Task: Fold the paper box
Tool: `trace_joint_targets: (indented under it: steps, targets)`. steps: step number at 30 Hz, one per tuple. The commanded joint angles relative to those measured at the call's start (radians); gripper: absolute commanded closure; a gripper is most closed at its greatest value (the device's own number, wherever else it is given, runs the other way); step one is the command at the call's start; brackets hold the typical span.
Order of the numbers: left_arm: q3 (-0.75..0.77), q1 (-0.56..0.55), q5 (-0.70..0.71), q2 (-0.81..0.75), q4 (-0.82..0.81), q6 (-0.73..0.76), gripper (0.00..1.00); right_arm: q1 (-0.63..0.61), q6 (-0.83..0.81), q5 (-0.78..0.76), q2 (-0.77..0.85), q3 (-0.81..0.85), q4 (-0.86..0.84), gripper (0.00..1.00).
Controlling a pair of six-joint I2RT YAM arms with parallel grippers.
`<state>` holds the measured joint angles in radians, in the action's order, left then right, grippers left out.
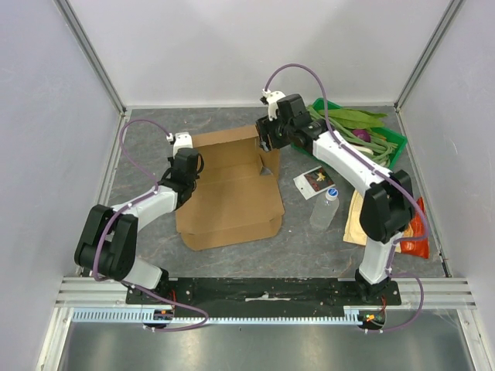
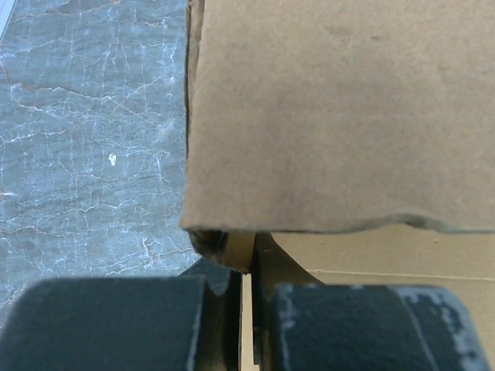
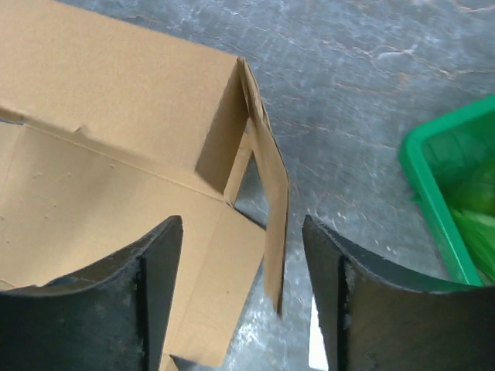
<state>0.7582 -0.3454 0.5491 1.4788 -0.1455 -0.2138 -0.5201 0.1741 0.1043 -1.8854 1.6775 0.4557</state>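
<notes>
The paper box [image 1: 228, 193] is a plain brown cardboard blank lying mid-table, its far panel raised. My left gripper [image 1: 186, 165] is at the box's left edge, shut on a thin cardboard edge [image 2: 249, 309]; a raised brown panel [image 2: 340, 116] fills that view. My right gripper [image 1: 271, 139] is open at the box's far right corner. In the right wrist view its fingers [image 3: 155, 286] straddle an upright side flap [image 3: 271, 216] without touching it. The box's inner panels [image 3: 93, 178] lie to the left of that flap.
A green tray [image 1: 390, 143] of green vegetables stands at the back right. A small printed packet [image 1: 315, 180], a clear bottle [image 1: 325, 209] and a tan-and-orange snack bag [image 1: 414, 232] lie right of the box. Grey walls enclose the table.
</notes>
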Motion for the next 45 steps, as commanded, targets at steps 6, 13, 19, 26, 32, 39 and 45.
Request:
trace_joint_targets:
  steps: [6, 13, 19, 26, 32, 39, 45]
  targets:
    - [-0.036, -0.006, -0.090, -0.044, -0.101, 0.119, 0.98, -0.043, -0.103, 0.007, 0.345, -0.180, -0.092, 0.12]
    - [-0.079, -0.004, -0.224, -0.075, -0.187, 0.212, 0.98, 0.011, -0.089, 0.135, 0.065, 0.144, -0.130, 0.10]
    - [-0.063, -0.004, -0.222, -0.028, -0.195, 0.272, 0.98, -0.020, 0.264, 0.204, -0.335, 0.629, -0.025, 0.54]
    - [-0.079, -0.004, -0.256, -0.002, -0.259, 0.324, 0.98, -0.103, 0.276, 0.196, -0.498, 0.688, -0.083, 0.67]
    - [-0.042, -0.004, -0.323, 0.028, -0.237, 0.389, 0.98, -0.147, 0.070, 0.270, -0.526, 0.650, -0.074, 0.79]
    - [-0.017, -0.004, -0.348, 0.048, -0.204, 0.404, 0.98, -0.179, -0.120, 0.327, -0.527, 0.584, -0.068, 0.84]
    - [-0.011, -0.004, -0.334, 0.060, -0.216, 0.419, 0.98, -0.189, -0.021, 0.457, -0.564, 0.591, -0.117, 0.91]
